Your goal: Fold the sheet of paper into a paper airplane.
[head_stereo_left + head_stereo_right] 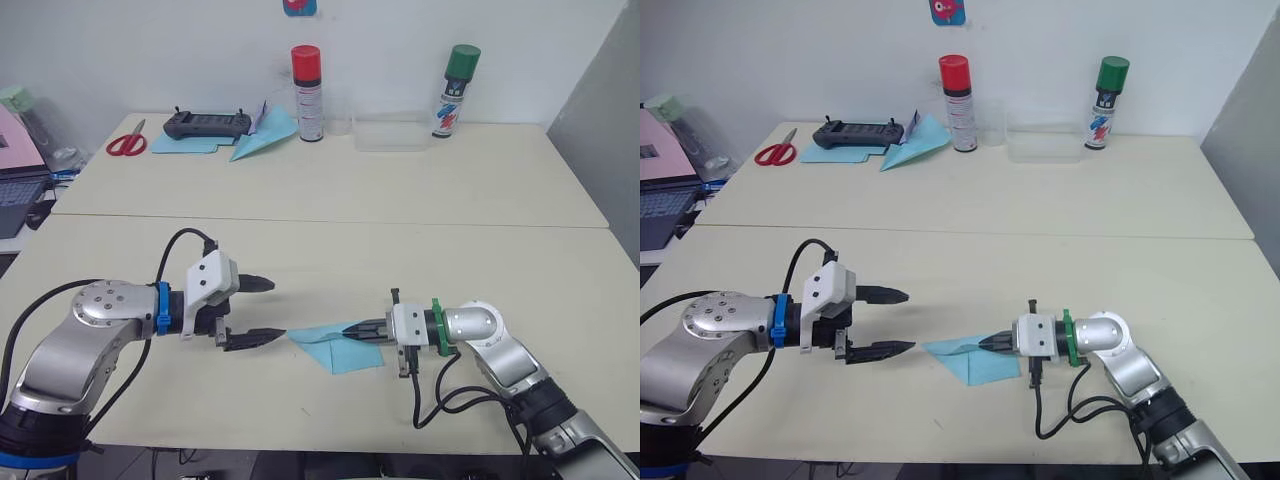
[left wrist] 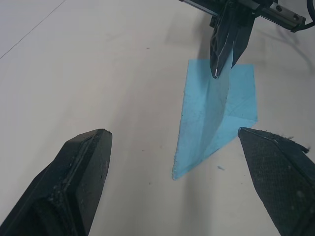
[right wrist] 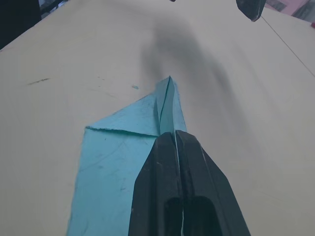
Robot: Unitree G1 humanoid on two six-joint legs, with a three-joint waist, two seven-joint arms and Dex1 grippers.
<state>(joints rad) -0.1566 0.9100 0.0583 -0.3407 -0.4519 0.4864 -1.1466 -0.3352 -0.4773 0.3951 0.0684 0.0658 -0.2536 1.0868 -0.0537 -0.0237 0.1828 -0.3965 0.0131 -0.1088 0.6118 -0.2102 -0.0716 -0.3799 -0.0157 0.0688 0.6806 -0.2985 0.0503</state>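
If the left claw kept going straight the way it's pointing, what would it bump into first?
Probably the pointed tip of the sheet of paper, which lies just ahead of the open left claw. Beyond it, the right claw is shut on the paper's raised fold. Depth is hard to judge.

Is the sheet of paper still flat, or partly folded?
Partly folded: the sheet of paper has a pointed nose, and the right gripper is shut on a raised middle ridge.

no readable text, spray can (image 1: 307,92) labels too small to make out
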